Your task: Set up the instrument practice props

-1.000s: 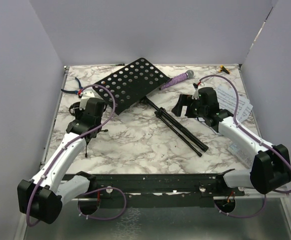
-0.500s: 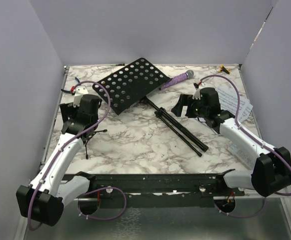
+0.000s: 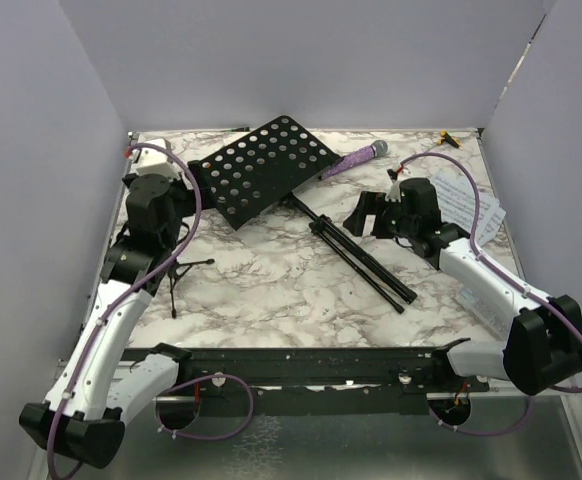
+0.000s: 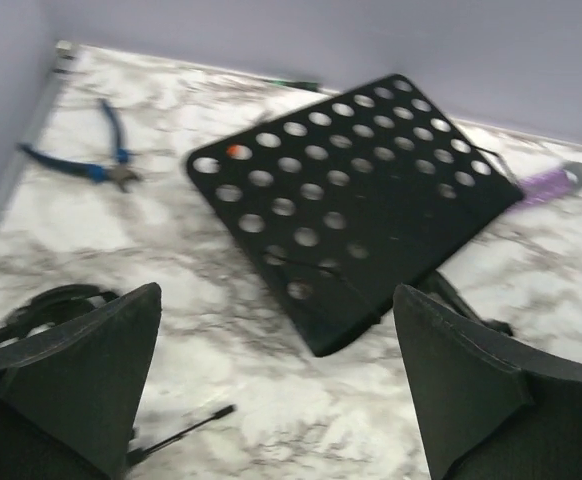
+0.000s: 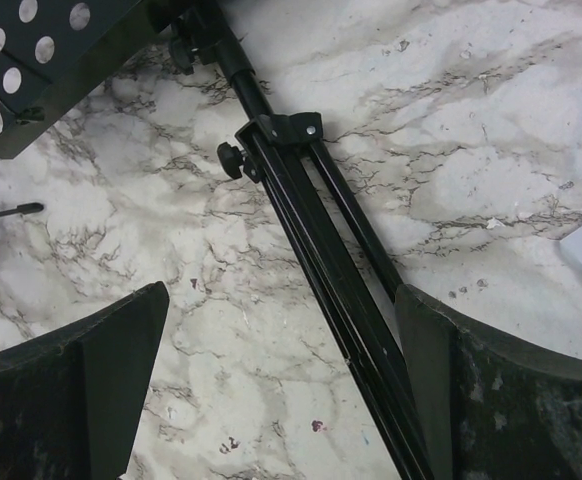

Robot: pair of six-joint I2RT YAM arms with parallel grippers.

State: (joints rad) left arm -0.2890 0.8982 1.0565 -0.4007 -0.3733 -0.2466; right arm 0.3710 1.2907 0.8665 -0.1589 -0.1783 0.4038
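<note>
small black mic stand (image 3: 175,280) sits near-left beside the left arm, unheld; left gripper (image 4: 277,375) is spread wide and empty above the marble table (image 3: 271,290). right gripper (image 5: 283,395) is also wide apart and empty, over the folded legs of the music stand (image 3: 261,170), which lies flat mid-table. farther back, purple microphone (image 3: 356,158) lies just beside the desk's right corner, sheet pages (image 3: 468,203) at the right edge, pliers (image 4: 99,170) far left.

Robot lab booth: plain walls (image 3: 301,60), marble-look tabletop (image 3: 271,290), arm-base rail (image 3: 321,362)
</note>
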